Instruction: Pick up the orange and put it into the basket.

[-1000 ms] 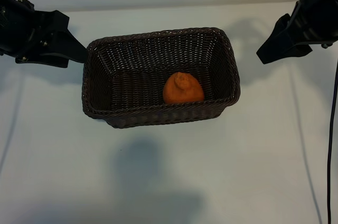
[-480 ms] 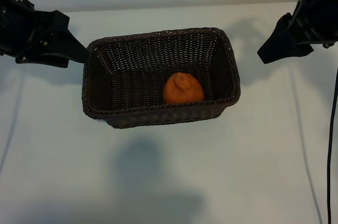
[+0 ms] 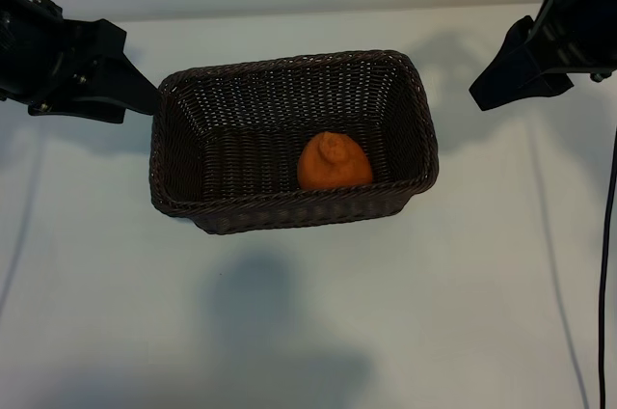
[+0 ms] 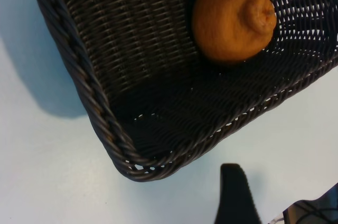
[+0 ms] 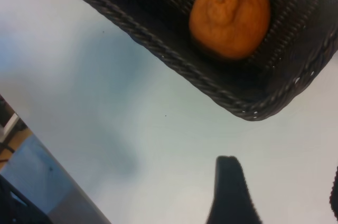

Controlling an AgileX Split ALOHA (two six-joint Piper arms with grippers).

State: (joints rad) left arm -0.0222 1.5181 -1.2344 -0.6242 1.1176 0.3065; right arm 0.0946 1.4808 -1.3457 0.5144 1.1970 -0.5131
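Both sets of jaws stand apart with nothing between them. The left gripper (image 3: 145,100) hangs beside the basket's short left end, its dark tip reaching just to the braided rim there, though whether it touches I cannot tell. From its own wrist camera only one black fingertip (image 4: 235,195) shows, poised over bare table just outside a rounded corner of the wicker. The right gripper (image 3: 482,95) sits higher and farther out, clear of the basket's right end, its wedge-shaped fingers pointing down and inward toward the weave; its wrist camera likewise catches a single dark finger (image 5: 228,192) above the pale surface, apart from the basket wall.

Between the two arms rests the basket (image 3: 415,153), dark brown, rectangular with rounded corners and sloping woven sides, set flat on the white table (image 3: 308,332). The orange (image 3: 334,163) lies inside it, on the floor of the basket, right of centre and close against the long wall nearest the camera (its knobbly raised top is turned upward and a little aside). Neither gripper is in contact with the fruit. A thin black cable (image 3: 607,264) runs down the right edge of the table, and soft shadows fall across the surface below the basket
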